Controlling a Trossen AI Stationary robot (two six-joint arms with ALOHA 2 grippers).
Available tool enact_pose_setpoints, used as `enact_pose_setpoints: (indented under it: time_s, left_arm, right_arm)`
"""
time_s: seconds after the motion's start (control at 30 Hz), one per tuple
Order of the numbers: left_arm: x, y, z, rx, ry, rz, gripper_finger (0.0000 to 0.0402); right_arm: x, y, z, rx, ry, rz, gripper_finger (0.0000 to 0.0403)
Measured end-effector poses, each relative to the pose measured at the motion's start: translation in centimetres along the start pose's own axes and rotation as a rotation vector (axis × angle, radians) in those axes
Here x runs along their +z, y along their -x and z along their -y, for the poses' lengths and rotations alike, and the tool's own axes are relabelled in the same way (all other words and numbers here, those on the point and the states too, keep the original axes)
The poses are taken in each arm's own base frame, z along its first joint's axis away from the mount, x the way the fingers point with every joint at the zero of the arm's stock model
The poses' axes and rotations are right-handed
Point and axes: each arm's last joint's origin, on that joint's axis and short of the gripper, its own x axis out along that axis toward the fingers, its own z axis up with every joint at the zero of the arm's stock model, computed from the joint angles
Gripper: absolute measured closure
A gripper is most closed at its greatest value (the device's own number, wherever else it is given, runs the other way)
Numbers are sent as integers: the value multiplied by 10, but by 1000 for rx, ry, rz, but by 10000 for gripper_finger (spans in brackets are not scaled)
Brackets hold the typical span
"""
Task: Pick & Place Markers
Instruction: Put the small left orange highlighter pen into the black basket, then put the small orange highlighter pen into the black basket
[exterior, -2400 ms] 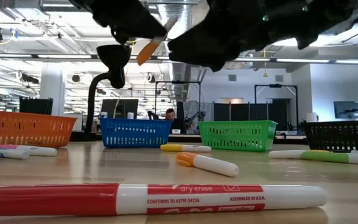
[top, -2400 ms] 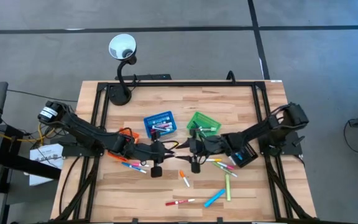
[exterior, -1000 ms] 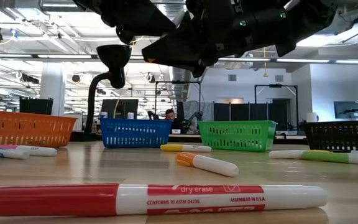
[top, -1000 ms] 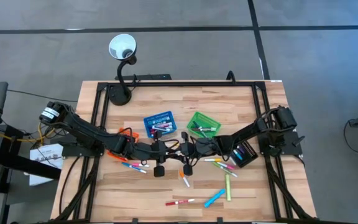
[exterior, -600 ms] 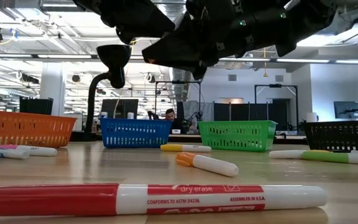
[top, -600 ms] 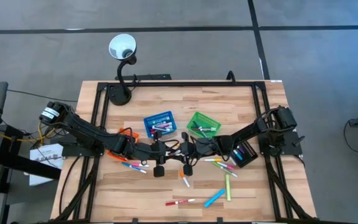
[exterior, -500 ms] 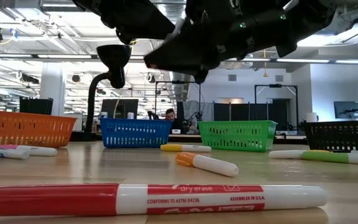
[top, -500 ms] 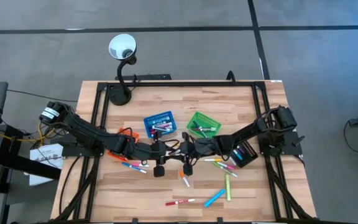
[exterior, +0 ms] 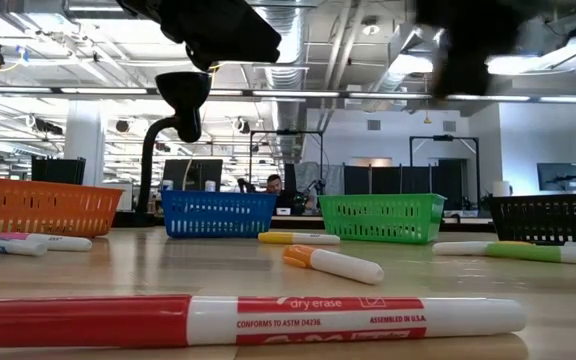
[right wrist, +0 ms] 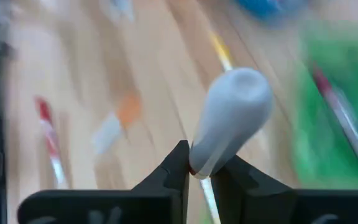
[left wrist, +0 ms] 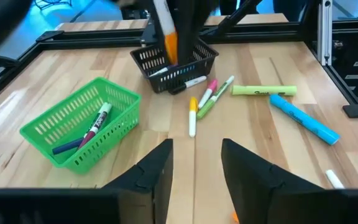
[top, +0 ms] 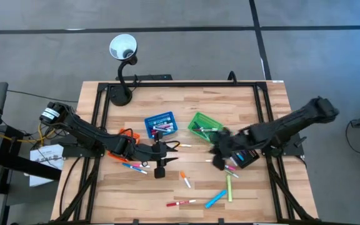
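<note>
From above, the right hand (top: pixel 219 152) hangs beside the green basket (top: pixel 202 124), the left hand (top: pixel 169 149) mid-tabletop. The right wrist view shows its fingers clenched on a white-barrelled marker (right wrist: pixel 229 119), likely for sorting. The left wrist view shows released fingers (left wrist: pixel 157 174), loose markers (left wrist: pixel 193 116) ahead.

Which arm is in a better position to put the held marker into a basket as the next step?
The right arm. The right gripper is shut on a marker and sits beside the green basket and black basket. The left gripper is open and empty, near the table's middle.
</note>
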Motion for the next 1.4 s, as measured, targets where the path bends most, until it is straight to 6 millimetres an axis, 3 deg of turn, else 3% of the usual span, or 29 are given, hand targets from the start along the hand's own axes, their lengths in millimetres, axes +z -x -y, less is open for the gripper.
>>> enact_pose_setpoints:
  time_s: [0.13,0.3,0.47,0.63,0.83,1.03,1.2,1.4]
  left_arm:
    - [0,0,0,0,0,0,270]
    - [0,0,0,0,0,0,270]
    - [0,0,0,1,0,0,271]
    - [0,0,0,1,0,-1,271]
    - [0,0,0,1,0,-1,271]
    - [0,0,0,1,0,-1,271]
    - [0,0,0,1,0,-1,271]
    - [0,0,0,1,0,-2,271]
  right_arm:
    - [-37,30,15,-210,-254,-253,357]
    - [-69,48,18,-417,-433,-495,365]
    - [-80,39,14,-473,-450,-522,360]
    - [-88,11,18,-502,-426,-571,358]
    - [-85,-12,25,-536,-399,-638,357]
    - [-79,-22,35,-512,-367,-713,315]
    - [-71,-22,45,-494,-362,-726,268]
    - [-46,-5,41,-441,-383,-699,234]
